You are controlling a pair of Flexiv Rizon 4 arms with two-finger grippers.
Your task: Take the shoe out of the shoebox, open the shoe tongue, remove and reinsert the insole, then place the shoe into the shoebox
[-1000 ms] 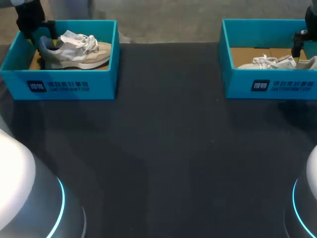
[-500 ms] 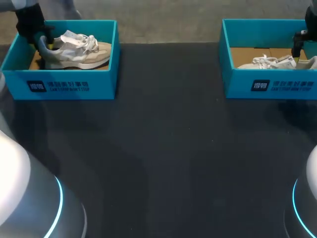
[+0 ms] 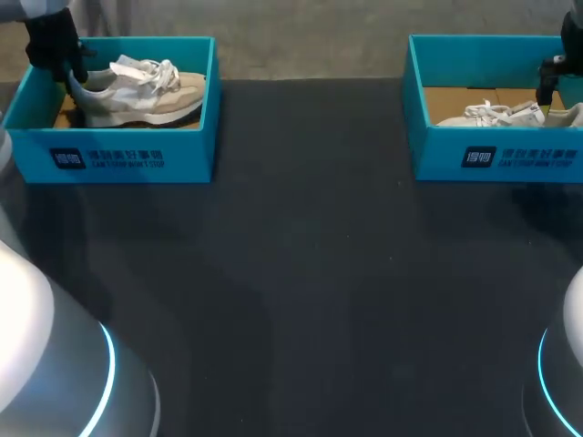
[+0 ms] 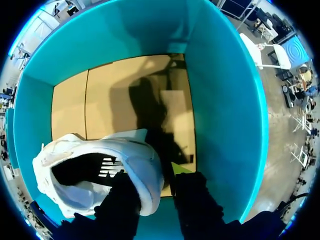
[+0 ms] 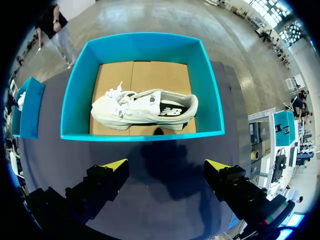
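Observation:
A beige and white shoe (image 3: 137,91) lies in the left teal shoebox (image 3: 127,155), its toe raised a little. My left gripper (image 3: 56,53) is at the shoe's heel. In the left wrist view the gripper (image 4: 152,177) is shut on the shoe's white heel collar (image 4: 142,165), one finger inside the opening and one outside. A second white shoe (image 5: 145,110) lies on its sole in the right teal shoebox (image 5: 140,135). My right gripper (image 5: 166,165) hangs open above the dark table in front of that box, holding nothing.
The two shoeboxes stand at the far corners of the black table (image 3: 310,273). Cardboard lines the floor of the left box (image 4: 115,95), and teal walls stand close around my left gripper.
My left gripper has closed on the beige shoe's heel, and the toe has risen slightly and the heel shifted back. The right arm has not moved.

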